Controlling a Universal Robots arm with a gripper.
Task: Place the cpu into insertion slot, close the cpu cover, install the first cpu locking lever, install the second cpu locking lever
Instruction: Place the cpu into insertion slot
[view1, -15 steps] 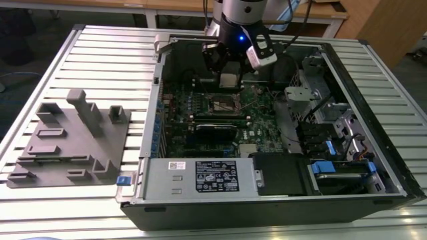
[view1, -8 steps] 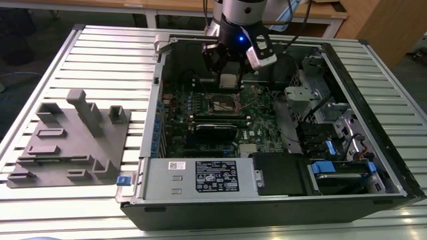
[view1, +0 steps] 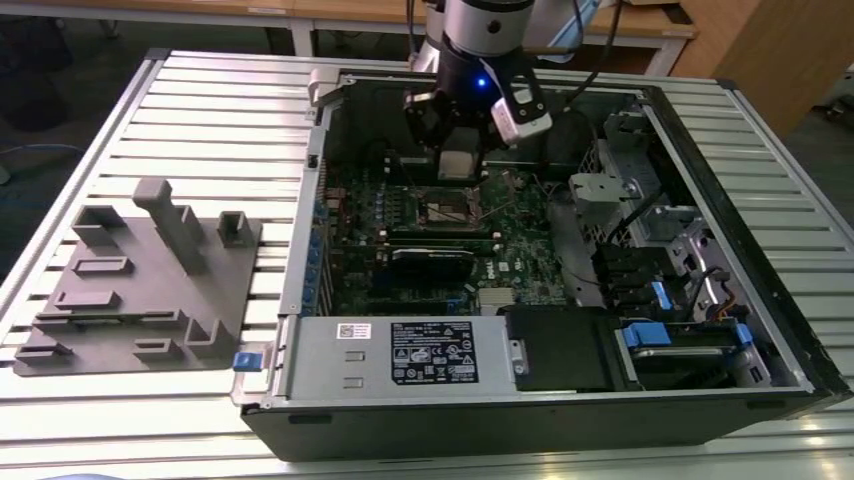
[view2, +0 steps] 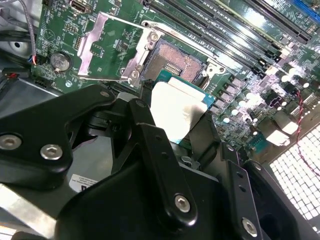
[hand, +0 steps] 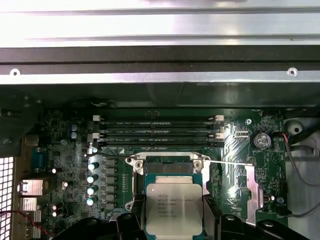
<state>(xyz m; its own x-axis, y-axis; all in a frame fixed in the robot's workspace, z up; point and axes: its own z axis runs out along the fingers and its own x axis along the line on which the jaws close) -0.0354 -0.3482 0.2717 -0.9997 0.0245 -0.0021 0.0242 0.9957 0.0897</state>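
Now | end effector (hand: 173, 220) grips cpu (hand: 173, 202) above insertion slot (hand: 168, 167) | cpu cover (hand: 248, 192) open | inside computer case (view1: 534, 425)

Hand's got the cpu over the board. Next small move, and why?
Probably ease the cpu down toward the insertion slot. The hand grips it clear of the slot, not yet seated. The slot looks empty, and the cpu cover is swung open, so nothing visible blocks the way.
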